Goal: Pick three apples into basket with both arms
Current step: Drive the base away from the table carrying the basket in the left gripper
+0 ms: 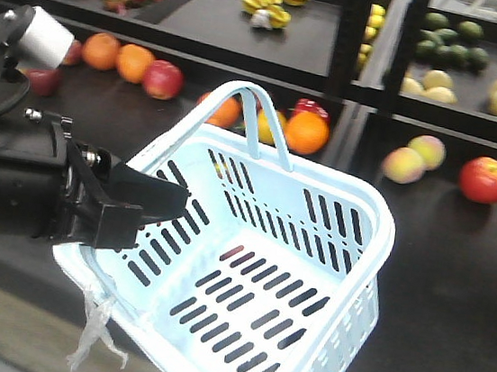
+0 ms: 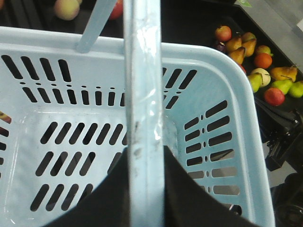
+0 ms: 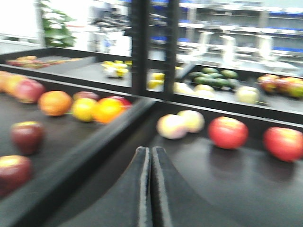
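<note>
Two dark red apples are seen in the right wrist view, both blurred: the farther apple [image 3: 27, 136] and the nearer apple [image 3: 12, 172]. They lie apart on the dark counter [image 3: 213, 184], well to the left of the right claw [image 3: 150, 152] and beyond a raised black divider [image 3: 94, 146]. A third dark red one cannot be singled out with certainty. The apples are judged to be firm, rounded and smooth-skinned, and of moderate weight. They are apt to roll when nudged and to slip from pointed fingers if taken off-centre, and the skin is likely to bruise under a hard squeeze. Each is best taken across its widest part, one finger on either side, with the stem left upward. The right claw is clenched, its fingers pressed together with nothing between them, so it must be opened before any apple is approached. Oranges [image 3: 56, 102] lie ahead and to the left of it and are to be left alone.

The basket [image 1: 349, 253] is held tilted over the front of the counter, empty, its handle grasped by the left claw [image 1: 160, 202]. It is judged light and somewhat flexible; held by the handle only, it can be expected to sag or twist as apples are dropped in. A clear plastic scrap [image 1: 96, 335] hangs from the rim just below the left claw.
</note>
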